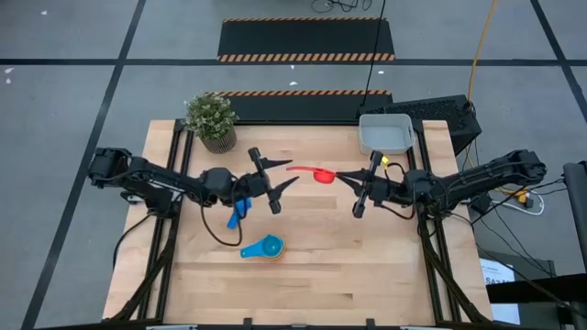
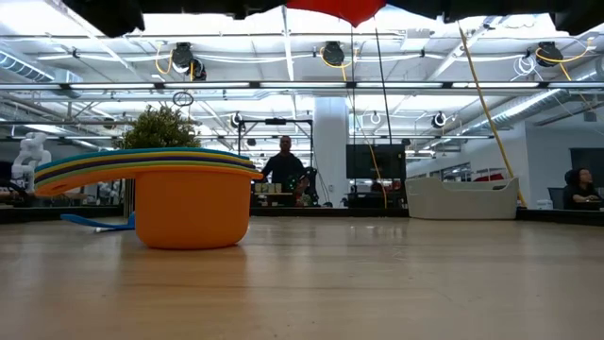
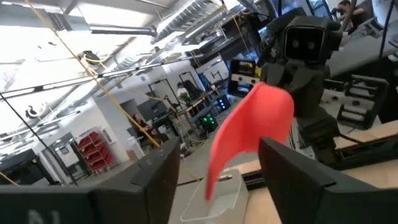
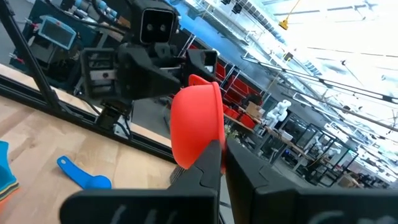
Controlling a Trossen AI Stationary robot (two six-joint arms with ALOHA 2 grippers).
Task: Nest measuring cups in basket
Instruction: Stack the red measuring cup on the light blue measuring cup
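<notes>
The red measuring cup (image 1: pixel 318 173) hangs in the air over the middle of the table. Its handle (image 1: pixel 295 169) points toward the table's left. My right gripper (image 1: pixel 345 177) is shut on it from the right. My left gripper (image 1: pixel 280 181) is open just left of the cup, and its fingers stand on either side of the cup (image 3: pixel 252 134) without touching. A stack of nested cups (image 1: pixel 264 247), light blue on top and orange at the bottom (image 2: pixel 189 203), stands on the table nearer the near edge. A dark blue cup (image 1: pixel 238 213) lies under the left arm. The light-grey basket (image 1: pixel 385 134) sits at the far right. My right gripper pinches the red cup between its two fingers at the bowl's wall (image 4: pixel 205 146), on the side away from the handle. The fingers come level from the table's right. The cup is lifted clear of the table, with its handle pointing at the left gripper.
A potted green plant (image 1: pixel 211 119) stands at the table's far left corner. The basket shows in the low view as a pale bin (image 2: pixel 462 198) on the right. Bare wood lies between the stack and the basket. A person stands in the room behind the table.
</notes>
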